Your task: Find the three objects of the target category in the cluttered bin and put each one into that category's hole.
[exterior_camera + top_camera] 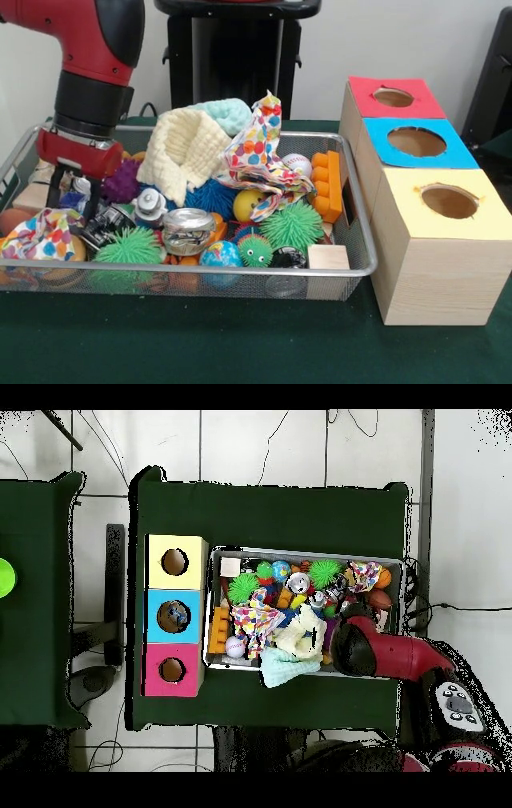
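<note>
The wire-mesh bin (200, 270) is full of clutter. My gripper (74, 200) is low at its left end in the front view, with black fingers (54, 189) apart on either side of a small pale glinting piece (80, 185). A see-through bottle-like piece (150, 205) with a white ring lies just right of it, beside a shiny crumpled piece (188, 230). The blue-topped box's hole (416, 142) is to the right. In the overhead view something pale shows inside that hole (174, 616), and the arm (385, 654) hides the gripper over the bin (300, 552).
The bin also holds green spiky balls (291, 226), a purple spiky ball (122, 182), a cream cloth (182, 150), a dotted cloth (260, 148), an orange block (326, 186) and a wooden cube (328, 258). A red-topped box (394, 98) and a yellow-topped box (448, 202) flank the blue one.
</note>
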`<state>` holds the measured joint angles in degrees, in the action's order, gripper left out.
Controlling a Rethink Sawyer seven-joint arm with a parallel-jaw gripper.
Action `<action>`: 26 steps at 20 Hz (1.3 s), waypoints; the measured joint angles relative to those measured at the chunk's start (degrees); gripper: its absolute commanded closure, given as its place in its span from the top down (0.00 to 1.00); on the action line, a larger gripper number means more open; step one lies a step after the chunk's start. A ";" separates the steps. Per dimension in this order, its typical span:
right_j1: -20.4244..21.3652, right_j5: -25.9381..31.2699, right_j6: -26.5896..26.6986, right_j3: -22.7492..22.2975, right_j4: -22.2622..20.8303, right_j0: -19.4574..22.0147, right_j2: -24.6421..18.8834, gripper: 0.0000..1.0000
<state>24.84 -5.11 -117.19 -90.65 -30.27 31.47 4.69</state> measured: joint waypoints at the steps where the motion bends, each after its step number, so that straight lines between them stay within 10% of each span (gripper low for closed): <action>1: -0.32 -0.45 0.00 0.06 0.12 -0.30 0.50 1.00; 13: -6.97 -3.47 -0.01 1.23 6.90 -4.99 5.21 1.00; 14: -7.31 -3.41 -0.01 1.24 9.02 -6.98 6.70 0.00; 26: -7.47 -2.19 0.00 0.69 14.23 -10.02 9.36 0.00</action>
<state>17.37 -7.30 -117.19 -89.97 -16.04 21.45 14.06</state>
